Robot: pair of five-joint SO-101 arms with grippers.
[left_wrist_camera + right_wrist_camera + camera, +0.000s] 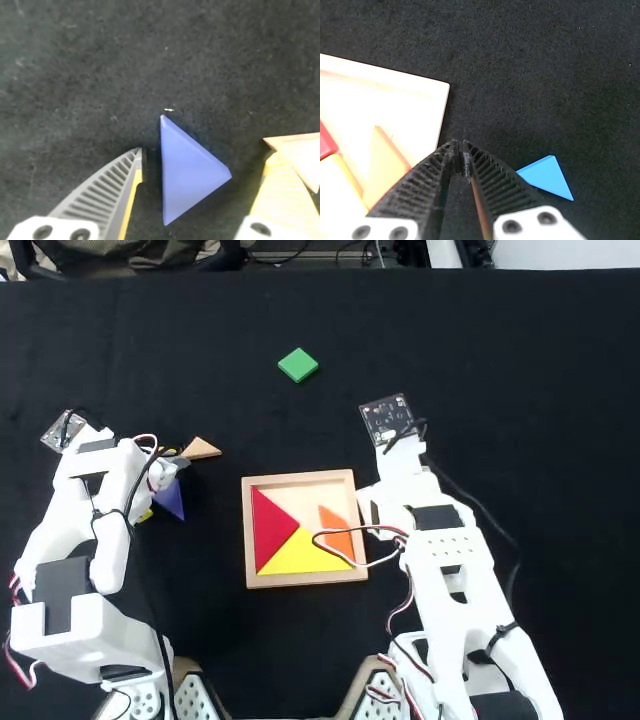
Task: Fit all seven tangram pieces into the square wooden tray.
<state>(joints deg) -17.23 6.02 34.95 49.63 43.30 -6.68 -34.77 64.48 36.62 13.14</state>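
In the tray (300,478), three pieces (270,525); four outside. Left pincer (205,160) open, right pincer (459,146) closed, empty.

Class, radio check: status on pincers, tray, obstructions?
Left pincer open around dark-blue triangle. Right pincer shut, empty, beside tray. Tray holds red triangle, yellow triangle, orange piece.

Left pincer (205,157) gapes wide; right pincer (459,147) is closed, both pointing down.
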